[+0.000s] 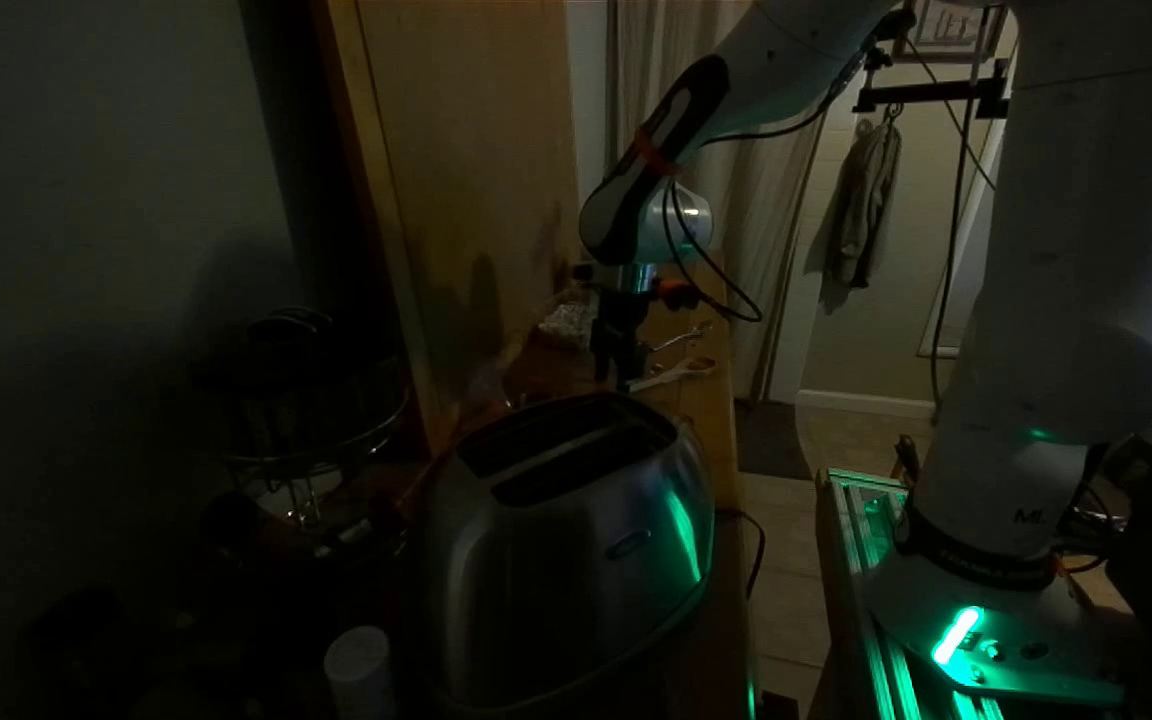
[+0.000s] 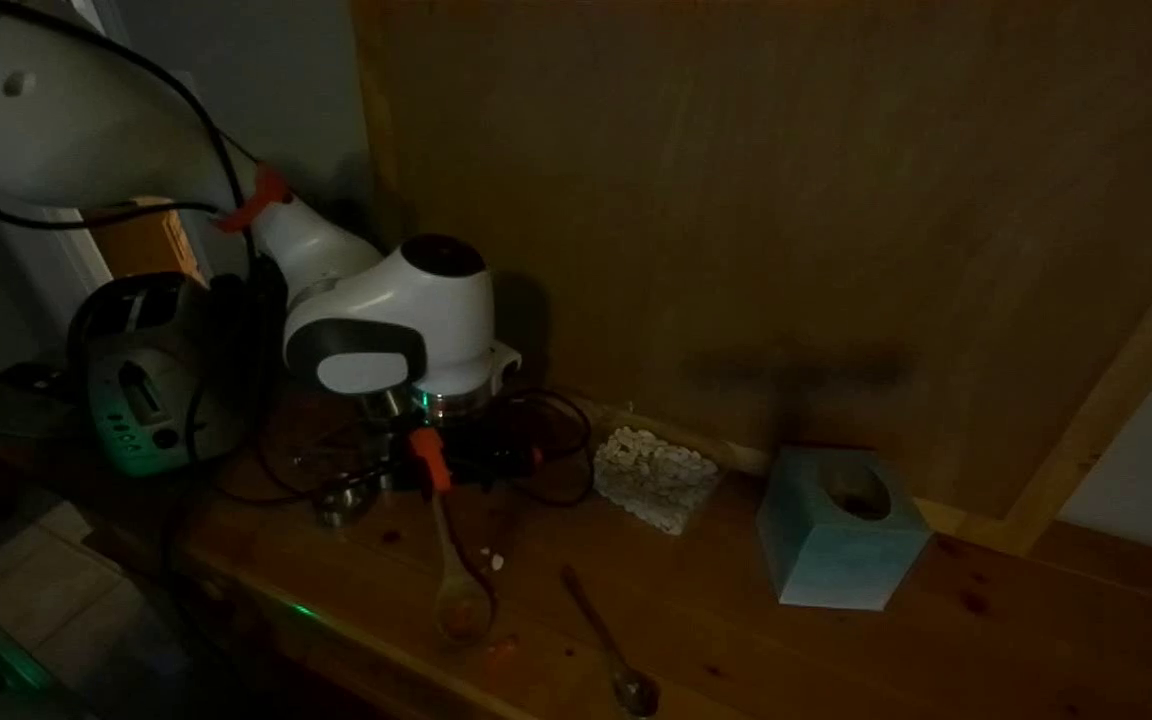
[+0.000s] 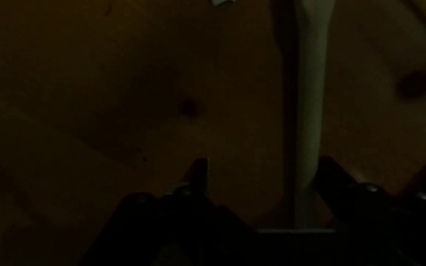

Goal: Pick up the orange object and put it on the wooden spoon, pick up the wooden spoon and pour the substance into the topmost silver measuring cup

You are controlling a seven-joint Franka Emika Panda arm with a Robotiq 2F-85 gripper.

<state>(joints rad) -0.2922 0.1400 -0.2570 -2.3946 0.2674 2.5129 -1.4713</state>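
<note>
White arm (image 2: 136,150), orange-red strap (image 2: 258,200), black cables (image 2: 198,104), green light (image 1: 957,635)

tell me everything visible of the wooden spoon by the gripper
The wooden spoon is pale, with a slim handle and a rounded bowl where something orange shows. It lies on the wooden tabletop. In the wrist view the handle runs between the open jaws of the gripper, close to one; whether they touch is too dark to tell.
</note>
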